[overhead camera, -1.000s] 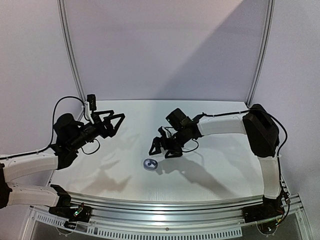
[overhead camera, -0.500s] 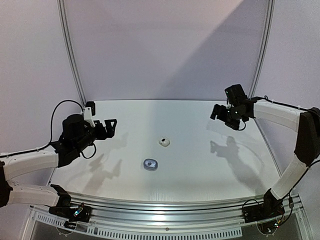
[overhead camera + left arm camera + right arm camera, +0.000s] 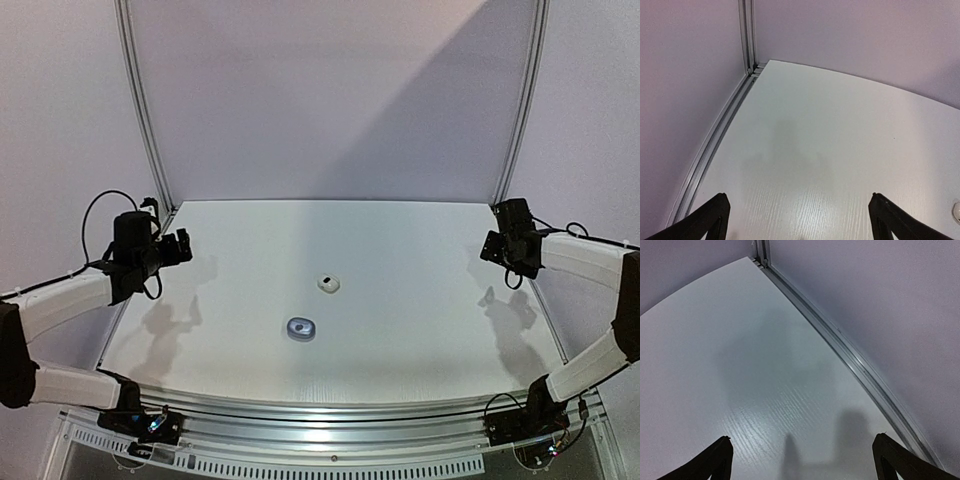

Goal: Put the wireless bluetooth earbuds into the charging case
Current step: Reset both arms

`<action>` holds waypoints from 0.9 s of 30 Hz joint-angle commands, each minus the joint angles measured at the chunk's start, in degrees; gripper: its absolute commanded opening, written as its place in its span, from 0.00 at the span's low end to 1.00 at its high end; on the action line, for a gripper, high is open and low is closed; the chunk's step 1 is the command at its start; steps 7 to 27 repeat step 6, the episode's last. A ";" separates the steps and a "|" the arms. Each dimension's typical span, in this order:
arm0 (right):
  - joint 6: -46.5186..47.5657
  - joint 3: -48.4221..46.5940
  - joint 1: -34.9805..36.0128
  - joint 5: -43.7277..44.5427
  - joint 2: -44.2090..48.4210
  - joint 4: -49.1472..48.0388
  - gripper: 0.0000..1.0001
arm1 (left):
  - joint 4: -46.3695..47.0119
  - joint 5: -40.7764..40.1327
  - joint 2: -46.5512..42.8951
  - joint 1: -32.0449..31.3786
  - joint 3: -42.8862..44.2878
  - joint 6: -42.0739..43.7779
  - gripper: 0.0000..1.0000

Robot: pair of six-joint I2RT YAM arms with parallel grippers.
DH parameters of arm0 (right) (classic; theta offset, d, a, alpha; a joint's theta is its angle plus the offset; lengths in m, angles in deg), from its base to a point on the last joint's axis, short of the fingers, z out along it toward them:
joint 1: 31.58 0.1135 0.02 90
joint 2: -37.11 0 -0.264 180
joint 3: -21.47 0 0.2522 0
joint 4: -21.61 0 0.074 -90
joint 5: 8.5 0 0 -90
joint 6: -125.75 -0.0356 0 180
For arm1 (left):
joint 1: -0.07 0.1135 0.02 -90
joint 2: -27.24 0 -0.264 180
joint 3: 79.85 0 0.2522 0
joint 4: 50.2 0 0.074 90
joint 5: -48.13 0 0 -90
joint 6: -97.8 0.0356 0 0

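Both sets of jaws stand spread wide and hold nothing: the left gripper (image 3: 798, 200) hangs over the bare white tabletop (image 3: 420, 250) by its left edge, and the right gripper (image 3: 802, 440) by its right edge, each well apart from the work. Near the table's middle lie a small glossy white rounded charging case (image 3: 328, 283) and, nearer the arms, a silvery-grey oval charging case (image 3: 300, 328). No tiny earbuds show loose on the surface, though whether they sit inside is too small to tell. I judge the insertion done or nearly so, with at most seating and lids left to check.

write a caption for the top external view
Left tool and right tool open and far apart, white case and grey case between them.
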 commanded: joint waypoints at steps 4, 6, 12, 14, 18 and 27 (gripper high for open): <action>4.04 7.45 -1.74 9.27 3.39 -12.07 0.99 | 6.01 2.81 -0.16 8.02 -5.51 6.22 0.99; 4.45 9.51 -1.65 7.44 5.85 -14.36 0.99 | 8.79 3.10 0.27 9.19 -7.25 8.58 0.99; 4.45 9.51 -1.65 7.44 5.85 -14.36 0.99 | 8.79 3.10 0.27 9.19 -7.25 8.58 0.99; 4.45 9.51 -1.65 7.44 5.85 -14.36 0.99 | 8.79 3.10 0.27 9.19 -7.25 8.58 0.99; 4.45 9.51 -1.65 7.44 5.85 -14.36 0.99 | 8.79 3.10 0.27 9.19 -7.25 8.58 0.99; 4.45 9.51 -1.65 7.44 5.85 -14.36 0.99 | 8.79 3.10 0.27 9.19 -7.25 8.58 0.99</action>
